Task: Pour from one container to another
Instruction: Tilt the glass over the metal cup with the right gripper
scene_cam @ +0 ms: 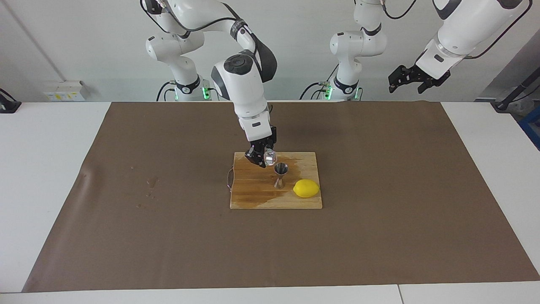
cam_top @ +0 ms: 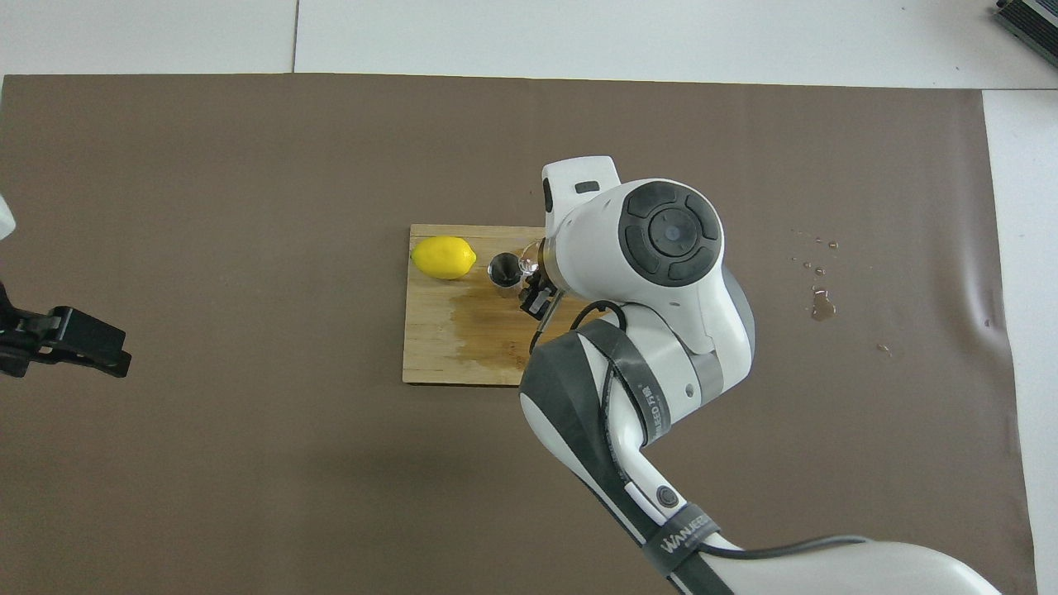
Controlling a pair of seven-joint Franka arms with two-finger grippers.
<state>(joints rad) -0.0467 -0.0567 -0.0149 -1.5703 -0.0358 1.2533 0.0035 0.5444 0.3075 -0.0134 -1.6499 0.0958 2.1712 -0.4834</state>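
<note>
The tiny clear glass cup (scene_cam: 270, 157) is held in my right gripper (scene_cam: 262, 157), tipped on its side just above and beside the mouth of the steel jigger (scene_cam: 281, 174). The jigger stands upright on the wooden cutting board (scene_cam: 253, 194). In the overhead view the jigger (cam_top: 503, 273) shows next to the cup (cam_top: 529, 263), which the right arm mostly covers; the right gripper (cam_top: 536, 285) is over the board (cam_top: 438, 347). My left gripper (scene_cam: 411, 80) waits raised over the left arm's end of the table and also shows in the overhead view (cam_top: 74, 340).
A yellow lemon (scene_cam: 306, 188) lies on the board beside the jigger, toward the left arm's end; it also shows in the overhead view (cam_top: 444, 257). The board has a wet dark patch (scene_cam: 291, 162). Water drops (cam_top: 820, 304) lie on the brown mat (scene_cam: 379, 211) toward the right arm's end.
</note>
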